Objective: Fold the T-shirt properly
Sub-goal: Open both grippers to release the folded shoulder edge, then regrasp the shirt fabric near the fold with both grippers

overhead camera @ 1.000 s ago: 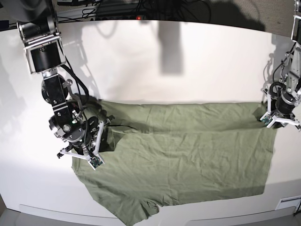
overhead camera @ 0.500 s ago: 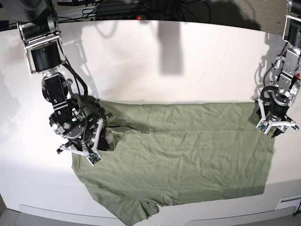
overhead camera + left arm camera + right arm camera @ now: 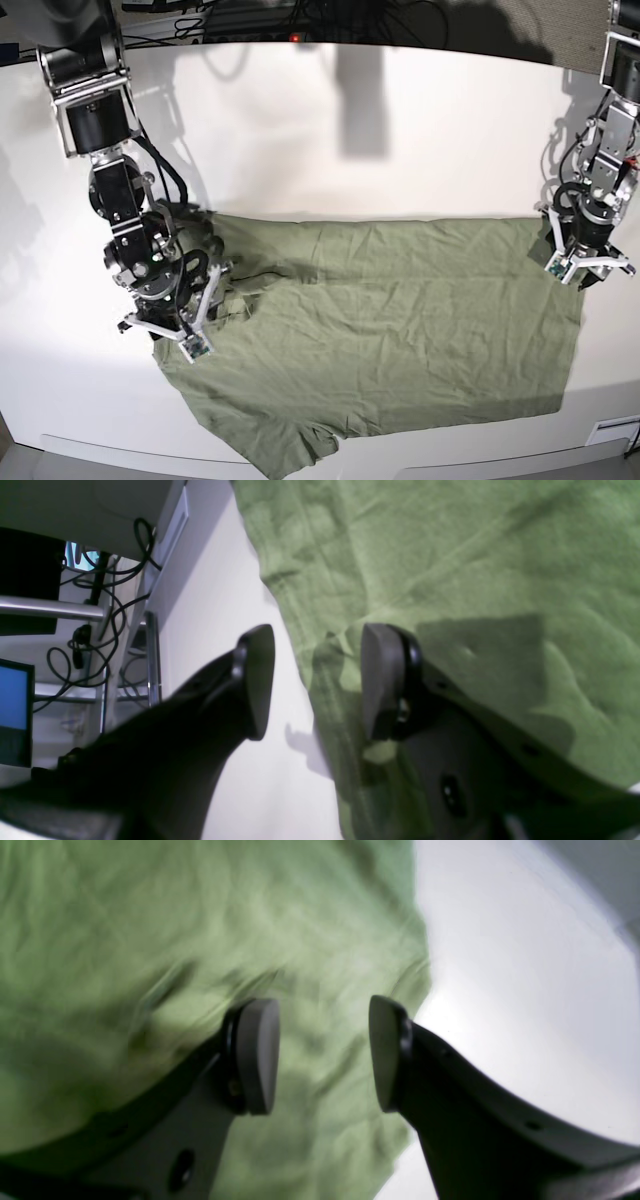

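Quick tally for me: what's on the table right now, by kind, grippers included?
T-shirt: 1, green, partly folded on the white table
Grippers: 2, the left gripper and the right gripper, both open, each over an edge of the shirt
Table: 1
Total: 4

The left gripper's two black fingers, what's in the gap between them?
In the left wrist view, the left gripper is open, holding nothing. Behind the gap lie the T-shirt's edge and bare white table.
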`<state>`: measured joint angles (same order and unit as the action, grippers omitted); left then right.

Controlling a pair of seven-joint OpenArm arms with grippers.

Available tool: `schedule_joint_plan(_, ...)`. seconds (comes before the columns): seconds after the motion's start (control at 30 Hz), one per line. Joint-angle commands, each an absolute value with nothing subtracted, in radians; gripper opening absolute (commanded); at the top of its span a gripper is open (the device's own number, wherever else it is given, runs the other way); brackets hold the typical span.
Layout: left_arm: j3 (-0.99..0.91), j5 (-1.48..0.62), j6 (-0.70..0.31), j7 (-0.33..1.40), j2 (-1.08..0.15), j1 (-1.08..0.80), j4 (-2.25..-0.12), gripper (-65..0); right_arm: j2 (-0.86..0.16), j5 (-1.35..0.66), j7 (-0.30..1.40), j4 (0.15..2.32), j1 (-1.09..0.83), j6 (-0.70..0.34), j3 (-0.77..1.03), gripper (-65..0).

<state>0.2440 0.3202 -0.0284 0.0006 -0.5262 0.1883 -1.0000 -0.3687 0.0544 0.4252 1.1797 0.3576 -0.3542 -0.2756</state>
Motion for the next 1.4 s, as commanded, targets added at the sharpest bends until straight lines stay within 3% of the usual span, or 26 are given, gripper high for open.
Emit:
schedule_joint_plan(0.0, 0.236, 0.320, -0.007, -0.016, -0.546, 0.207, -1.011, -37.3, -0.374, 0.024, 0.425, 1.198, 0.385, -0.408, -0.271, -35.5)
schedule_joint_plan(0.07, 0.236, 0.320, -0.007, -0.016, -0.546, 0.205, -1.011, -37.3, -0.374, -0.044, 0.476, 1.203, 0.384, -0.479, -0.270, -35.5)
schedule_joint_plan(0.27, 0.236, 0.320, -0.007, -0.015, -0.546, 0.200, -1.011, -37.3, -0.374, -0.249, 0.638, 1.231, 0.374, -0.447, -0.213, -35.5)
schedule_joint_plan(0.57, 0.236, 0.320, -0.007, -0.016, -0.546, 0.200, -1.011, -37.3, -0.374, -0.363, 0.674, 1.322, 0.275, -0.549, -0.041, -35.5)
schedule_joint_plan(0.93, 0.236, 0.320, -0.007, -0.019, -0.546, 0.199, -1.011, -37.3, -0.331, -0.283, 0.601, 1.326, 0.211, -0.550, -0.033, -35.5)
schedule_joint_plan(1.37, 0.236, 0.320, -0.007, -0.020, -0.546, 0.200, -1.011, -37.3, -0.245, -0.200, 0.577, 1.207, 0.312, -0.515, -0.033, -36.0)
